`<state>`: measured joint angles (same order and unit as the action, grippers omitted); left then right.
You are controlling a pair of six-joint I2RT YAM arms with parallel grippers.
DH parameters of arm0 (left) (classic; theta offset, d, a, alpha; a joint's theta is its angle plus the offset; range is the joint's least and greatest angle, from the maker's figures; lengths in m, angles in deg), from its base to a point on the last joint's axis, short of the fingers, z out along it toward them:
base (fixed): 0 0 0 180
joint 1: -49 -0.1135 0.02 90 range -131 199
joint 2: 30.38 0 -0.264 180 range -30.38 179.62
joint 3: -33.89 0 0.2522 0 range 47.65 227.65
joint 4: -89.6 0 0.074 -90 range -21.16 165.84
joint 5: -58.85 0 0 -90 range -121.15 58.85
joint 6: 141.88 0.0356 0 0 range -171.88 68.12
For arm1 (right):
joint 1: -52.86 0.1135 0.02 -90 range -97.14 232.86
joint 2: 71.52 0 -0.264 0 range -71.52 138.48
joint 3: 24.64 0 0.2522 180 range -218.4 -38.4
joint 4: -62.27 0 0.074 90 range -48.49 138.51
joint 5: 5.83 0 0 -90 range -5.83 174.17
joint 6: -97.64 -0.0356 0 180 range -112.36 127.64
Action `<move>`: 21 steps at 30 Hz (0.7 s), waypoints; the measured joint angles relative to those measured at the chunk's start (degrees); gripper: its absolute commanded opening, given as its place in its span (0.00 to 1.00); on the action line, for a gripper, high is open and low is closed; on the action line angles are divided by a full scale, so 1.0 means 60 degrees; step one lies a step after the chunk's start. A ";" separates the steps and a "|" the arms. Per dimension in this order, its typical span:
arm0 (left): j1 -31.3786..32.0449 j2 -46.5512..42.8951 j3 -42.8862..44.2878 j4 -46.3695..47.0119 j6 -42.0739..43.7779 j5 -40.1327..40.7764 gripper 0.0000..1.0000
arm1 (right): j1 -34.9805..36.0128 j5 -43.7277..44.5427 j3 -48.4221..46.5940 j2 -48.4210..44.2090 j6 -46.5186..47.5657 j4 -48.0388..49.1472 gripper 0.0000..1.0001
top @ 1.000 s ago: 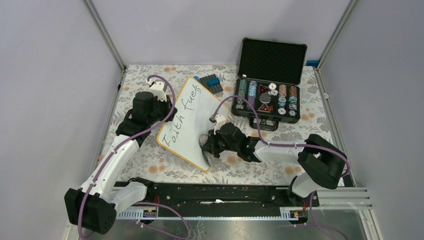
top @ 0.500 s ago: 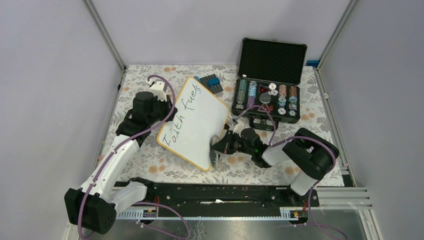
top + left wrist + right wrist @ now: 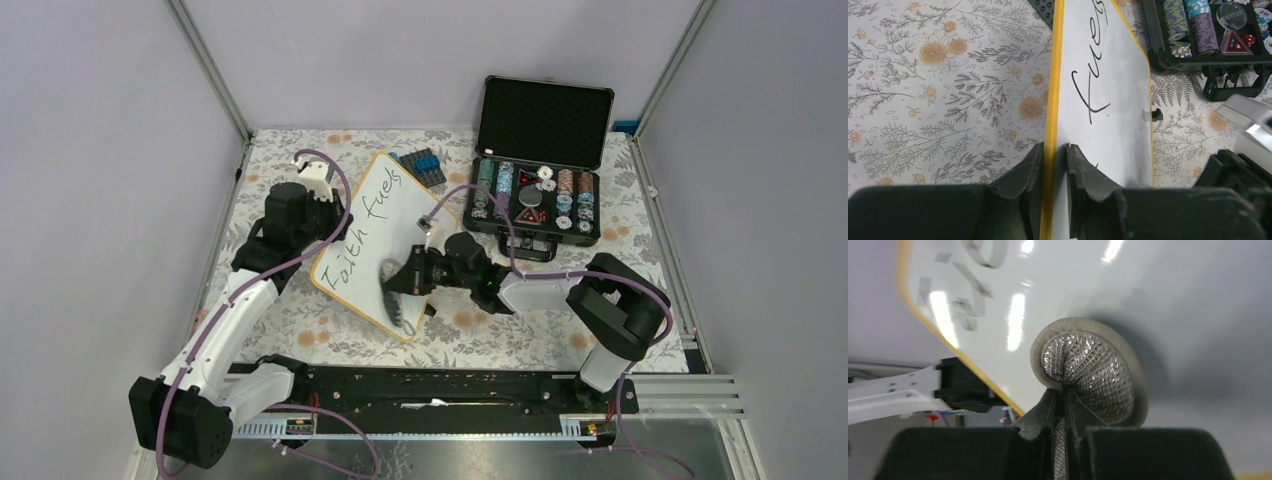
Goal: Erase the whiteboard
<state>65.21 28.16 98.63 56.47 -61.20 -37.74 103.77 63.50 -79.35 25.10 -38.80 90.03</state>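
The whiteboard [image 3: 385, 240] is held tilted at the table's centre-left, with black writing "Faith fuels" [image 3: 362, 232] on it. My left gripper [image 3: 325, 222] is shut on its yellow left rim, which stands between the pads in the left wrist view [image 3: 1054, 155]. The board [image 3: 1110, 85] runs away from it there. My right gripper [image 3: 398, 290] is over the board's near corner, blurred. In the right wrist view it [image 3: 1064, 407] is shut on a round silver mesh sponge [image 3: 1090, 372] that presses against the white board [image 3: 1073, 285].
An open black chip case [image 3: 540, 190] with stacked chips stands at the back right, its lid upright. A dark block with blue pieces [image 3: 420, 163] lies behind the board. A floral cloth [image 3: 300, 325] covers the table. A black rail [image 3: 430, 385] runs along the near edge.
My right gripper with the sponge swung out to the right of the board's near corner, then back left onto the board's lower part. The left gripper and the board stayed put.
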 measured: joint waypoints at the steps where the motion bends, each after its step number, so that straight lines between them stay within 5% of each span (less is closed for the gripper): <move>1: 0.0004 0.0000 0.0000 -0.0029 -0.0007 -0.0015 0.00 | 0.0175 -0.0036 -0.0317 0.0011 0.0004 0.0044 0.00; 7: 0.0022 0.0004 0.0000 -0.0036 -0.0036 -0.0040 0.00 | 0.0463 -0.0084 -0.0852 0.0051 0.0033 0.0652 0.00; 15: 0.0022 0.0011 0.0000 -0.0033 -0.0029 -0.0007 0.00 | -0.1304 -0.0696 0.0856 0.0831 -0.0619 0.2444 0.00; 21: 0.0022 0.0011 0.0000 0.0015 -0.0025 0.0007 0.00 | -0.1668 -0.1027 0.0645 0.0933 -0.0357 0.1832 0.00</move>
<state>65.34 28.23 98.63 56.55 -61.35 -37.70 93.76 57.34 -75.48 30.69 -40.94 101.02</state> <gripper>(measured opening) 0.195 0.094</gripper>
